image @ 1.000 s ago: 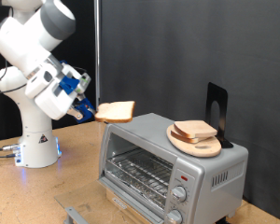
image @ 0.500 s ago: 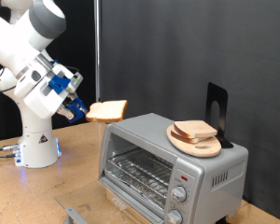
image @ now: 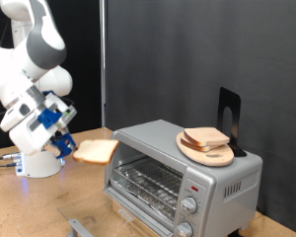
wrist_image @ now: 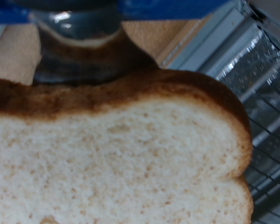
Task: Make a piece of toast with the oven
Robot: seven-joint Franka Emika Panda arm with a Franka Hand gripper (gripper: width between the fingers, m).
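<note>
My gripper (image: 68,148) is shut on a piece of toast (image: 96,150), a pale slice with a brown crust, and holds it level in the air at the exterior view's left of the oven (image: 178,168). The slice fills the wrist view (wrist_image: 121,149), with one finger (wrist_image: 79,42) on its crust. The silver oven's door hangs open, showing its wire rack (image: 148,180). The rack also shows in the wrist view (wrist_image: 266,112).
A round wooden plate (image: 202,150) with two more bread slices (image: 205,137) lies on top of the oven, beside a black upright stand (image: 228,117). The oven's two knobs (image: 188,207) face front. The robot's white base (image: 37,158) stands on the wooden table (image: 30,207).
The gripper has carried the toast down and towards the exterior view's left, from above the oven's top corner to about the height of the oven's opening.
</note>
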